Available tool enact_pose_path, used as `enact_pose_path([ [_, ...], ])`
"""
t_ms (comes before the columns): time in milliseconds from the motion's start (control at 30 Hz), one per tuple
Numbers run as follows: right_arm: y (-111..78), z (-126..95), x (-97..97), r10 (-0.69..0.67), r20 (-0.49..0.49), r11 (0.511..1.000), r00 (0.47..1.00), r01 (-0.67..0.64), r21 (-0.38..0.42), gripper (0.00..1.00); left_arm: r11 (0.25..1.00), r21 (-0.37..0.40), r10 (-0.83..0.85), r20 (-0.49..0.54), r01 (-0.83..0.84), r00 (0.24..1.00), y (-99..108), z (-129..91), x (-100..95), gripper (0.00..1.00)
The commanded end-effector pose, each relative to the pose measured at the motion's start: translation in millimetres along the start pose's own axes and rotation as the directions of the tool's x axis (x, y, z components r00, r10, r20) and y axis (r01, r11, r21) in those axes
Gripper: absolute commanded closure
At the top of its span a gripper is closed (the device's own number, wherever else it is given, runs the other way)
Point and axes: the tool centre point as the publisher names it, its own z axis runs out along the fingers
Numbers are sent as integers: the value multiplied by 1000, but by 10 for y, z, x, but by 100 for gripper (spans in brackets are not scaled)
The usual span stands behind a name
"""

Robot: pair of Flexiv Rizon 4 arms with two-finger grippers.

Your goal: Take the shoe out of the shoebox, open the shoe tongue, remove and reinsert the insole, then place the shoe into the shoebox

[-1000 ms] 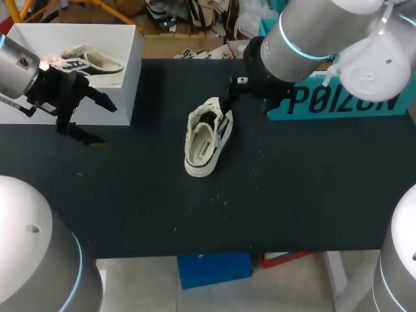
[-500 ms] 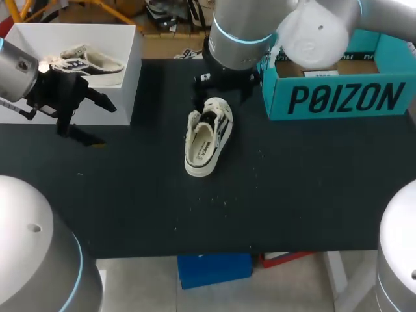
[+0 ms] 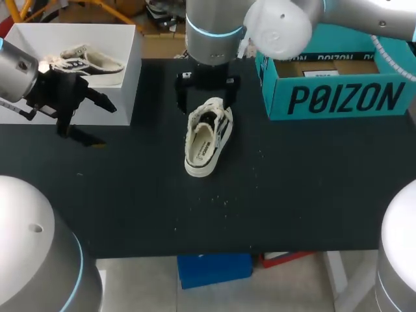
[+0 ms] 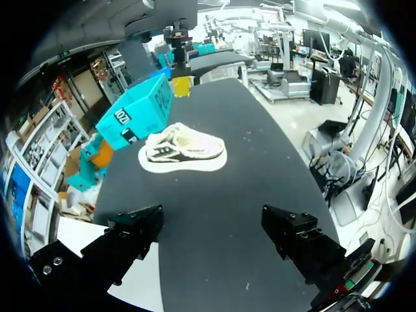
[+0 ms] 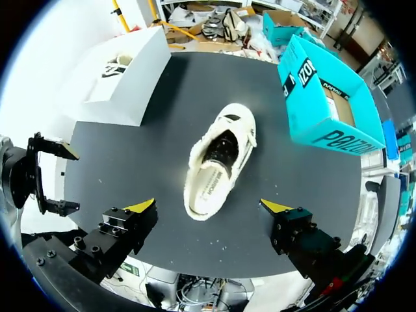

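A white low-top shoe (image 3: 208, 136) with black trim lies on the black table (image 3: 292, 182), its opening facing up and the insole showing. My right gripper (image 3: 205, 93) hangs open over the shoe's far end, touching nothing. From the right wrist the shoe (image 5: 218, 166) lies below and between the yellow fingertips (image 5: 140, 207) of that gripper (image 5: 208, 211). The teal shoebox (image 3: 338, 97) stands open at the back right. My left gripper (image 3: 94, 120) is open and empty by the white box, far left of the shoe (image 4: 185, 146).
A white box (image 3: 127, 97) at the back left holds a second shoe (image 3: 88, 60). Small crumbs (image 3: 218, 198) dot the table in front of the shoe. In the right wrist view the teal shoebox (image 5: 325, 97) is beside the shoe and the white box (image 5: 130, 78) lies beyond.
My right arm has swung left from in front of the teal shoebox to above the shoe's far end. The left arm and the shoe have not moved.
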Motion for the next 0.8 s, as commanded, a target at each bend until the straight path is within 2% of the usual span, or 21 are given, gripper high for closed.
enact_pose_path([
  [33,135,174,133,17,44,999,999,-19,46,0,1000,-1,3,5,-3,1000,6,7,12,0],
  [133,155,232,46,30,55,998,998,-33,50,0,1000,-1,3,5,-3,1000,6,7,12,0],
  [267,142,305,-102,43,67,997,997,-48,66,22,1000,-1,3,5,-3,1000,6,7,12,0],
  [300,133,327,-147,45,69,996,997,-50,69,24,1000,-1,3,5,-3,1000,6,7,12,0],
  [433,104,412,-282,58,69,995,996,-63,80,23,1000,-1,3,5,-3,1000,6,7,12,0],
  [500,98,473,-327,58,68,993,996,-65,94,14,1000,-1,3,5,-3,1000,6,7,12,0],
  [533,99,507,-350,58,68,993,996,-65,98,13,1000,-1,3,5,-3,1000,6,7,12,0],
  [567,106,532,-364,58,68,993,996,-65,99,18,1000,-1,3,5,-3,1000,6,7,12,0],
  [733,173,678,-446,45,64,992,997,-52,118,22,1000,-1,3,5,-3,1000,6,7,12,0],
  [800,194,734,-495,41,65,991,997,-49,124,20,1000,-1,3,5,-3,1000,6,7,12,0],
])
